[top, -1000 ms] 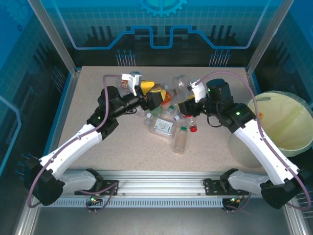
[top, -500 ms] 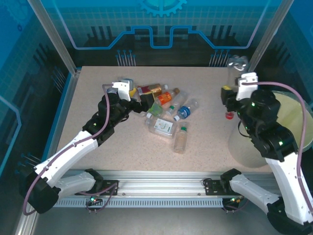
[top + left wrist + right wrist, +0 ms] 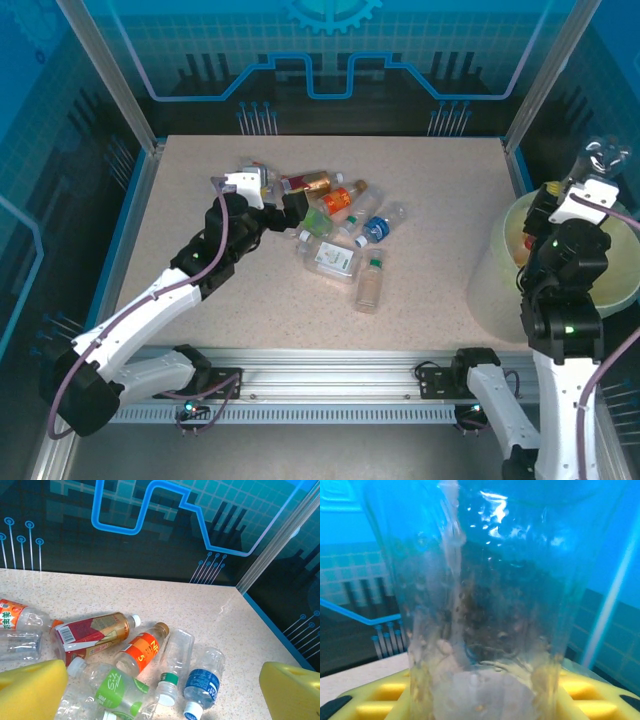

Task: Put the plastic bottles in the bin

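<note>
Right now my right gripper (image 3: 598, 172) pinches a clear bottle (image 3: 607, 153), raised over the bin (image 3: 498, 272) at the right. My left gripper (image 3: 292, 207) hangs spread wide above the other bottles (image 3: 338, 228), which lie clustered mid-table (image 3: 440, 180).

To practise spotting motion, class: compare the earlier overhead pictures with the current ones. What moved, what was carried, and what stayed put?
The right end effector swung rightward from the pile, carrying a clear plastic bottle, and now holds it raised by the large round bin lined with a pale yellow-green bag. The left end effector drew back slightly, open. The other bottles on the speckled table look unmoved.
</note>
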Action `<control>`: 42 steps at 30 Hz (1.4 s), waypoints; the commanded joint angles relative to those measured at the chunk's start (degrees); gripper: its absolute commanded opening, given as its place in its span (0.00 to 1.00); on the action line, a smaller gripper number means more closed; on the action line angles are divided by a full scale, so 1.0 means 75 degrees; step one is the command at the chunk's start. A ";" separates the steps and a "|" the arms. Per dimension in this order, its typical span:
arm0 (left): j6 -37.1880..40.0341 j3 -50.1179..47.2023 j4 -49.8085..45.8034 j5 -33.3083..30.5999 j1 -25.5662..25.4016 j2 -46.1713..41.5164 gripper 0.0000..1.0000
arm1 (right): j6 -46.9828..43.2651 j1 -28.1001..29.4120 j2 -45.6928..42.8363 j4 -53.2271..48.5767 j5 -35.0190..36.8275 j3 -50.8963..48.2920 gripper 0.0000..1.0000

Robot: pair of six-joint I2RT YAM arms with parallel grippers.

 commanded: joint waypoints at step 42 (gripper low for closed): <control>-0.0389 -0.0603 -0.0242 -0.1264 0.0014 -0.0209 0.99 | 0.1685 -0.4258 0.0967 0.1891 0.0187 -0.2507 0.81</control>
